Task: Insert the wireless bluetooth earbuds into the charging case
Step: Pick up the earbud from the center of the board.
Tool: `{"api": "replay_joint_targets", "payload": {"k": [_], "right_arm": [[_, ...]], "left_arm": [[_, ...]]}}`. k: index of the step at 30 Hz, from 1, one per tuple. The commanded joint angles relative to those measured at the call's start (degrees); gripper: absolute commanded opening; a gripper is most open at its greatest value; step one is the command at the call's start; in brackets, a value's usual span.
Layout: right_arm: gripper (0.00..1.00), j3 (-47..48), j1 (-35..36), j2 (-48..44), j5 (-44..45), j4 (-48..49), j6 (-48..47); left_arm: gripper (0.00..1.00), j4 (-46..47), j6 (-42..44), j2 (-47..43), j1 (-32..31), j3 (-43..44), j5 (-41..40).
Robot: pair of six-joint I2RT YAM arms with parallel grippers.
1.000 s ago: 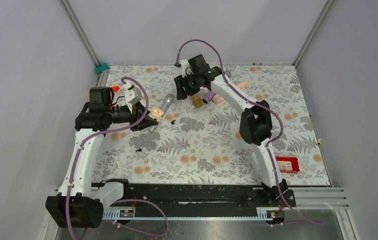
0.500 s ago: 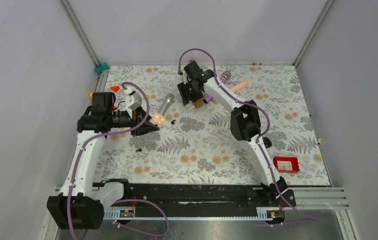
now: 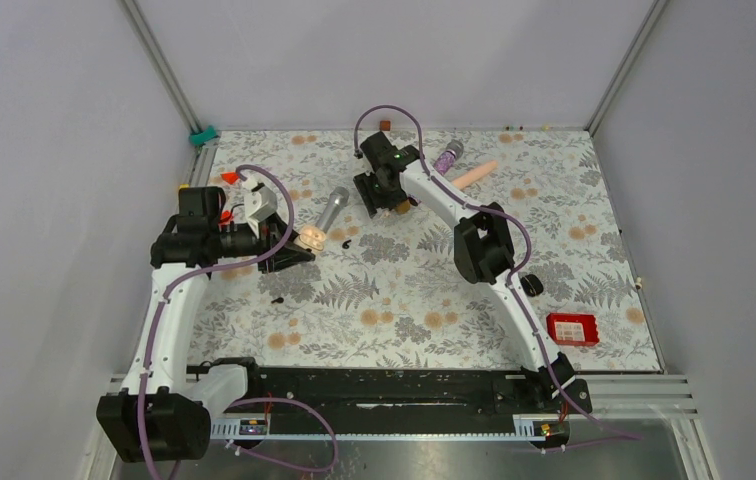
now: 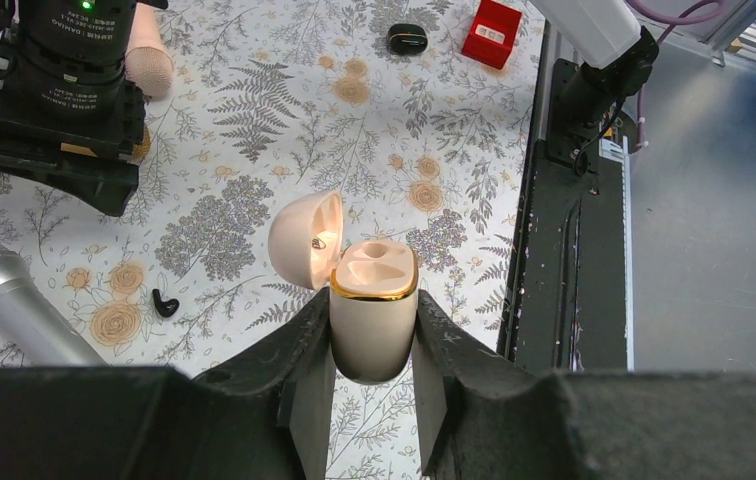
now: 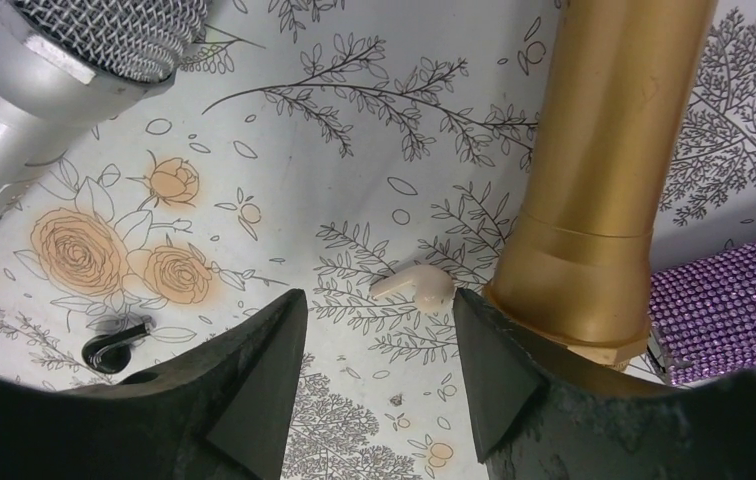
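Fingers of the left gripper (image 4: 372, 305) are clamped tight on the cream charging case (image 4: 374, 335), its lid swung open toward ten o'clock; one black earbud (image 4: 164, 302) lies on the table (image 4: 284, 100) at nine o'clock from it. Right gripper (image 5: 376, 300) hangs partly open, holding nothing; a cream earbud (image 5: 416, 284) lies on the cloth between its jaws, the gold microphone (image 5: 604, 170) just beside it at three o'clock.

Overhead rear view, two close wrist views, perhaps sharing silver microphone (image 4: 9, 305)
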Motion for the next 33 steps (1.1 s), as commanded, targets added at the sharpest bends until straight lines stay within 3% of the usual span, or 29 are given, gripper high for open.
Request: {"api": "replay_joint_targets", "payload": {"k": [1,13,15,25,33], "right_arm": [[0.64,2.9,0.4,0.3,2.8,-0.9,1.1],[0.69,1.8,0.4,1.1,-3.4,-0.3,5.5],[0.64,2.0,0.4,1.6,-4.2,-0.3,6.5],[0.6,2.5,0.6,2.0,-5.1,0.3,6.9],[0.6,1.5,1.6,-0.6,-13.9,-0.6,7.6]], "left_arm": [[0.0,1.3,1.7,-1.2,0.5,0.0,3.8],[0.0,1.2,1.9,-2.1,1.1,-0.3,4.7],[0.0,1.3,1.9,-2.2,1.3,-0.4,4.8],[0.0,1.3,1.7,-2.1,2.0,-0.3,5.9],[0.0,-1.9,4.9,-1.5,2.5,0.6,6.5]]}}
